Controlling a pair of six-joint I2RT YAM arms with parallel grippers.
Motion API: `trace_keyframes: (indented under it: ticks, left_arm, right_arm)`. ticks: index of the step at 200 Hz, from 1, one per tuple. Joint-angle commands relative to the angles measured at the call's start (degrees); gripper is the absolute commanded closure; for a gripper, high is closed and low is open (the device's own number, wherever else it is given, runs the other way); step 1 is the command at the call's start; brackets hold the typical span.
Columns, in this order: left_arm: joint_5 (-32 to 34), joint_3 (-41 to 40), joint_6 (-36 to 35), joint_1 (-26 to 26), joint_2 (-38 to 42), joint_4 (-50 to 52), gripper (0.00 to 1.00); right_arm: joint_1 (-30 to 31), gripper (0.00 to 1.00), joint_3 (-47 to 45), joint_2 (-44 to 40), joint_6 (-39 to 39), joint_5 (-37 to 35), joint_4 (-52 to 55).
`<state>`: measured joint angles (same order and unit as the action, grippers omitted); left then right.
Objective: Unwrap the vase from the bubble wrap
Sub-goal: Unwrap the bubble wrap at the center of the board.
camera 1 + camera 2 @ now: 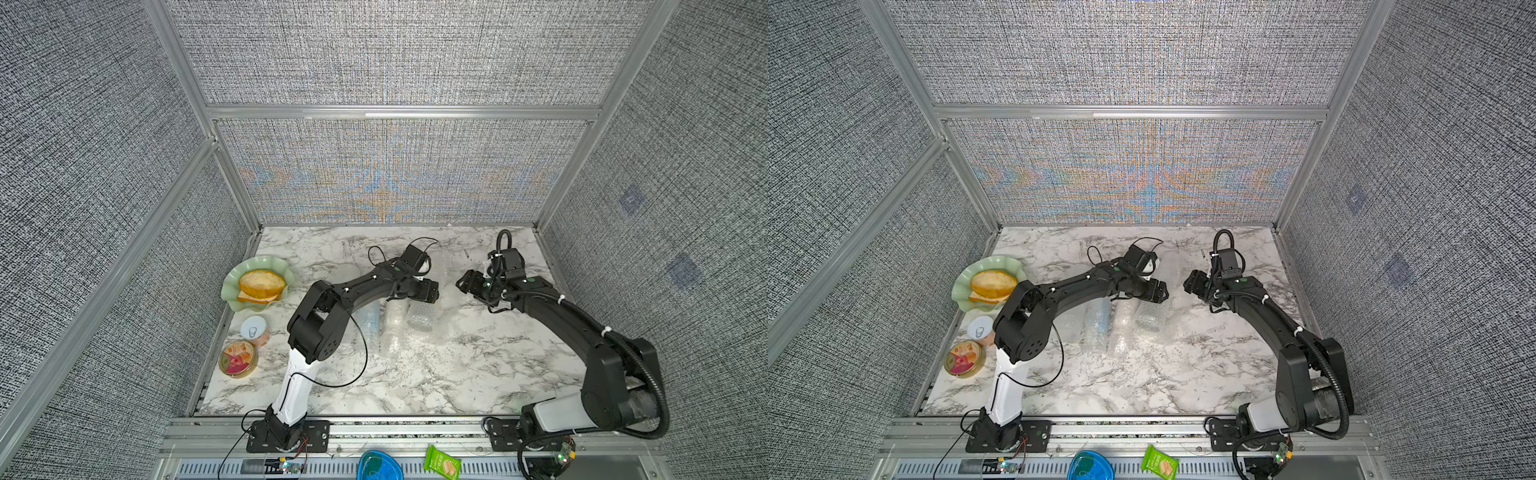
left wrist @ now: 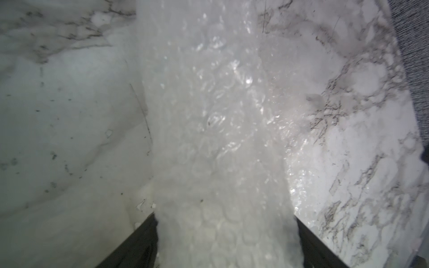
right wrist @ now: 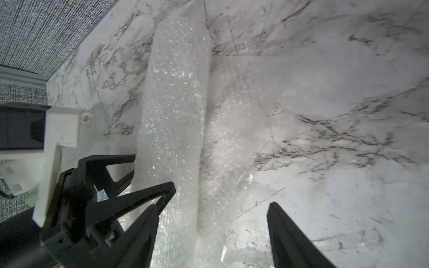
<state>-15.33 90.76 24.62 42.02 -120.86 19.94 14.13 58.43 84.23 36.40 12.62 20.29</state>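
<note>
Both top views: bright, even overhead light, soft shadows on marble table (image 1: 457,374). Moiré colour bands on back wall (image 1: 382,174); wide-angle bend at edges. Wrist cams dimmer, corners dark, motion-blurred, foreground out of focus. Specular glints on bubble wrap (image 2: 220,116).

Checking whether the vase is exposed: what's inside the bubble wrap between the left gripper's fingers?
Only whitish, bubbled outer layers of the bubble wrap show. Whatever lies inside is covered; no other surface can be made out.
</note>
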Motion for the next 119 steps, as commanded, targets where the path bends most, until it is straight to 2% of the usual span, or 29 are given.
trace_keyframes:
  ticks: [1, 64, 119]
  left_arm:
    - [-4.96, -3.09, 2.43, -2.27, 2.92, -6.23, 0.15]
    - [-2.93, -6.99, 1.31, -6.87, 6.61, -4.75, 0.16]
    - [-2.64, -12.80, 0.65, -9.84, 13.26, -5.42, 0.16]
  right_arm:
    - [1.36, 0.28, 1.32, 1.81, 1.89, 1.81, -2.36]
    - [6.19, 0.26, 8.04, 11.72, 2.04, 1.31, -1.73]
    - [8.84, 0.17, 14.33, 20.33, 1.12, -5.12, 5.57]
